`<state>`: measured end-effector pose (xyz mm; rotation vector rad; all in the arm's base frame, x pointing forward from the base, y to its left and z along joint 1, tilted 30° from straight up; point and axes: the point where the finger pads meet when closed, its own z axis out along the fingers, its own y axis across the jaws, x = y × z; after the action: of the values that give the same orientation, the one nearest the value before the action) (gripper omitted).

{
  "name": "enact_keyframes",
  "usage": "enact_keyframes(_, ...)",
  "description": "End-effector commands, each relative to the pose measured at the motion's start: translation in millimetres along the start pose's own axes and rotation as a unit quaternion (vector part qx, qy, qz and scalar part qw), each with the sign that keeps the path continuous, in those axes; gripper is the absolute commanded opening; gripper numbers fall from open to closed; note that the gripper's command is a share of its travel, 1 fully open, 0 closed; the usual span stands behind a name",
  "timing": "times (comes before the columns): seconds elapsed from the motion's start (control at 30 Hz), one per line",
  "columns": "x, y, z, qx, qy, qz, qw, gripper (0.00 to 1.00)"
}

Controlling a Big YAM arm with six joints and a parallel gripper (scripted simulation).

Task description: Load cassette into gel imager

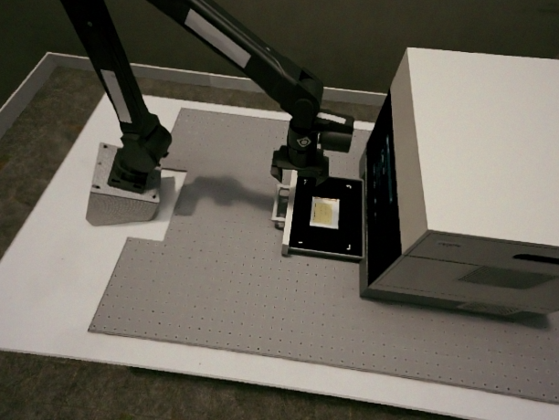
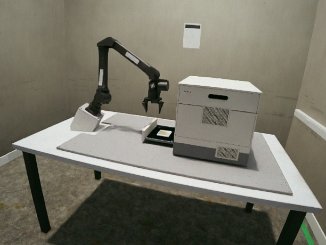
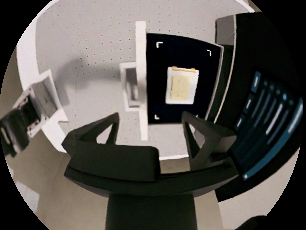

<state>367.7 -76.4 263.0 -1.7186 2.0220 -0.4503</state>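
Observation:
The cassette FINISHED point(image 1: 324, 214) point(image 2: 164, 133) point(image 3: 182, 87), white with a yellowish middle, lies flat on the black glass point(image 1: 307, 228) point(image 3: 156, 90) of the open drawer. It is roughly central among the white corner marks, its longer side along the drawer's front panel point(image 1: 288, 233) point(image 2: 143, 135) point(image 3: 142, 75). The gel imager IM point(image 1: 479, 137) point(image 2: 213, 130) stands upright, with the drawer pulled out of its front. My gripper point(image 1: 299, 181) point(image 2: 153, 112) point(image 3: 150, 115) is open and empty, pointing down above the drawer's front-panel side. A finger hides part of one corner mark in the wrist view.
A handle point(image 1: 275, 214) point(image 3: 123, 86) sticks out from the drawer's front panel towards the arm's base point(image 1: 123, 205) point(image 2: 86, 120). IM's dark front with a lit screen point(image 3: 272, 122) rises close beside the gripper. A perforated grey mat point(image 1: 228, 292) point(image 2: 112, 146) lies under IM.

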Motion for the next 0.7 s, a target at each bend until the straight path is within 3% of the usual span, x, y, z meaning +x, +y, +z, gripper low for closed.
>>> enact_keyframes(0.0, 3, 8, -8.9, 0.001, 0.002, 0.0, 1.0, 0.92)
enact_keyframes(0.2, 3, 13, -11.6, 0.0, 0.002, 0.0, 1.0, 0.92)
enact_keyframes(0.27, 3, 15, -1.0, -0.014, 0.0, 0.002, 1.0, 0.92)
enact_keyframes(0.67, 3, 14, -3.1, -0.011, 0.0, 0.001, 1.0, 0.92)
